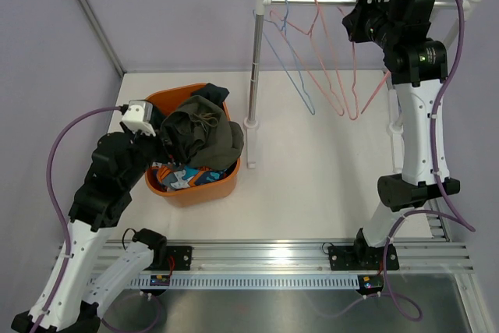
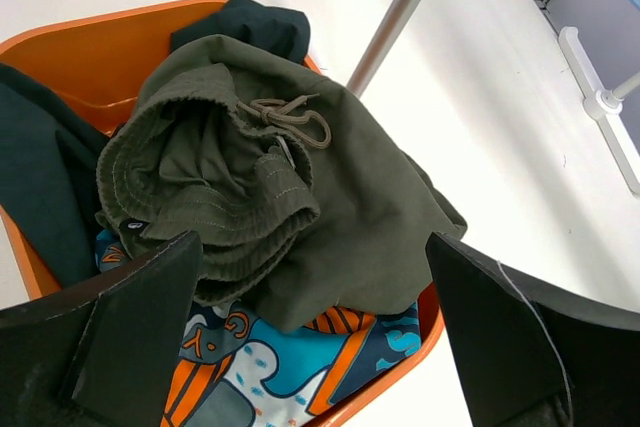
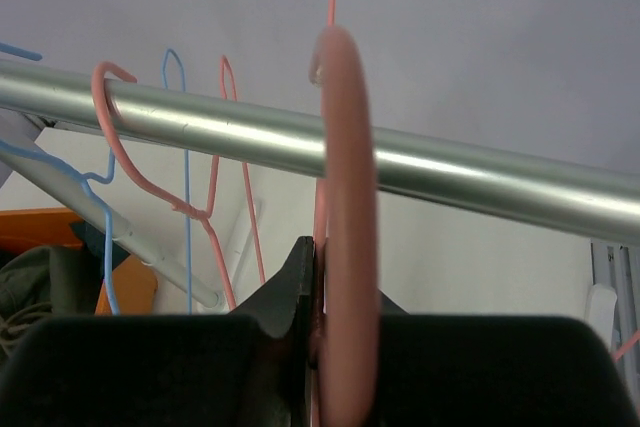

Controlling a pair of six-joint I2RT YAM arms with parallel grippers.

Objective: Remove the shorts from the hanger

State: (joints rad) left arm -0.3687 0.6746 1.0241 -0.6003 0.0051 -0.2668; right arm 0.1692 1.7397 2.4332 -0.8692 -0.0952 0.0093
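The olive green shorts (image 1: 204,134) lie on top of a pile in the orange basket (image 1: 199,193). In the left wrist view the olive shorts (image 2: 260,187) cover the blue-white-orange patterned shorts (image 2: 270,357), with dark shorts (image 2: 40,177) at the left and more dark fabric (image 2: 245,22) behind. My left gripper (image 1: 160,144) hangs open and empty just above the pile (image 2: 312,242). My right gripper (image 1: 355,23) is up at the rail (image 1: 312,1), shut on the hook of a bare pink hanger (image 3: 345,197) (image 3: 325,277).
Bare blue (image 1: 296,68) and pink (image 1: 331,76) hangers dangle from the rail. The rack's left pole (image 1: 254,76) stands right beside the basket and shows in the left wrist view (image 2: 395,17). White rack feet (image 2: 600,102) rest on the table at the far right.
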